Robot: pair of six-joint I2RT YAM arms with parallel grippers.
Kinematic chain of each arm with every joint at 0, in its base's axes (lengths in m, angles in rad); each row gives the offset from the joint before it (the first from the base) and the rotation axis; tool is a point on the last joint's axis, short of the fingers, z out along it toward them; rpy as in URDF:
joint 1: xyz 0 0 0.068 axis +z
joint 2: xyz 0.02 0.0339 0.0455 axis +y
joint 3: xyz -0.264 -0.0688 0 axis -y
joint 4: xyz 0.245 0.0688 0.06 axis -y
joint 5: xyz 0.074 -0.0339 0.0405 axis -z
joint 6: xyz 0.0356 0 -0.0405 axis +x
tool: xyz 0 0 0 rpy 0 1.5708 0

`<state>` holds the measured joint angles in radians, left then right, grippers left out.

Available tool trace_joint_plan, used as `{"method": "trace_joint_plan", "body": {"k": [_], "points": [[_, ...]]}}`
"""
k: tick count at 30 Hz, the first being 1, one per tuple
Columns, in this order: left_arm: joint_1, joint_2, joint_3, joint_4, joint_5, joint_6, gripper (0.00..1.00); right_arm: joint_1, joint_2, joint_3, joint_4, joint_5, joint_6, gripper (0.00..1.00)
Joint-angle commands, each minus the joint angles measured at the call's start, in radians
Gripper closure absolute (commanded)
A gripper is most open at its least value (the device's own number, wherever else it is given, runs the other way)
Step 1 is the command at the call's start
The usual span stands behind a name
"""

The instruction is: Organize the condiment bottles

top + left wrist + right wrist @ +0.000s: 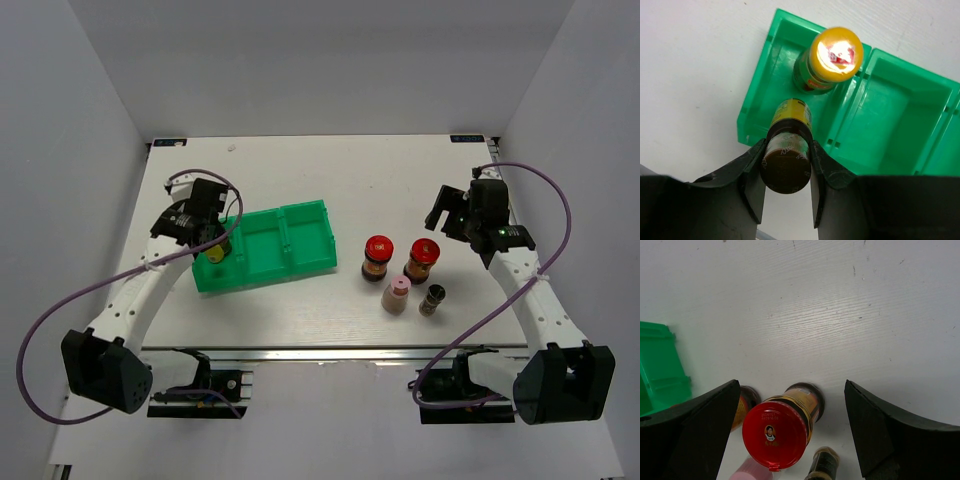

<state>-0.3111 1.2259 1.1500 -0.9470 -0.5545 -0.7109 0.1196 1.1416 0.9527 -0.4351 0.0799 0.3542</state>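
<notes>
The black left gripper [787,149] pinches a round brown bottle with a yellow label [791,116] over the shiny green plastic tray [900,117], at its left box, beside a yellow-capped bottle [835,54]. The right gripper [448,215] gapes wide and empty near four little round bottles [396,295] on the smooth white table [400,175].

A green plastic tray [286,236] is seen on the left half of the white surface [400,180]. It is divided into compartments by inner walls, and it is laid slightly turned, so that its right end is a little farther from the near edge than its left end. In the left wrist view the tray [860,98] is shown from close, with its shiny walls on the surface [690,60]. In the right wrist view only a corner of the tray [660,365] is caught at the left, and fine lines and small dark specks are noticed on the surface [840,300]. The surface is enclosed by pale grey walls [320,60], and a metal rail [330,353] is fixed along its near edge.
</notes>
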Motion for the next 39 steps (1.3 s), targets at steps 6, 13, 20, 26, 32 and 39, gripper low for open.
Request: {"method": "trace_joint_plan", "body": {"k": [6,13,20,26,32,39], "points": [[0.006,0.007,-0.052,0.100,0.019,-0.021,1.00,-0.003,0.004,0.020,0.030,0.000,-0.014,0.11],[0.007,0.053,-0.055,0.082,0.002,-0.045,1.00,-0.003,0.006,0.017,0.033,0.003,-0.015,0.11],[0.006,0.044,-0.111,0.114,-0.021,-0.081,0.94,-0.003,0.012,0.020,0.042,-0.019,-0.012,0.11],[0.007,0.092,-0.121,0.116,-0.024,-0.087,0.89,-0.003,-0.066,-0.020,0.106,-0.054,-0.023,0.11],[0.007,0.101,-0.128,0.123,-0.012,-0.085,0.78,-0.001,-0.117,-0.045,0.165,-0.176,-0.069,0.11],[0.007,0.049,-0.136,0.106,0.007,-0.084,0.41,0.109,-0.092,-0.017,0.150,-0.198,-0.142,0.11]]}}
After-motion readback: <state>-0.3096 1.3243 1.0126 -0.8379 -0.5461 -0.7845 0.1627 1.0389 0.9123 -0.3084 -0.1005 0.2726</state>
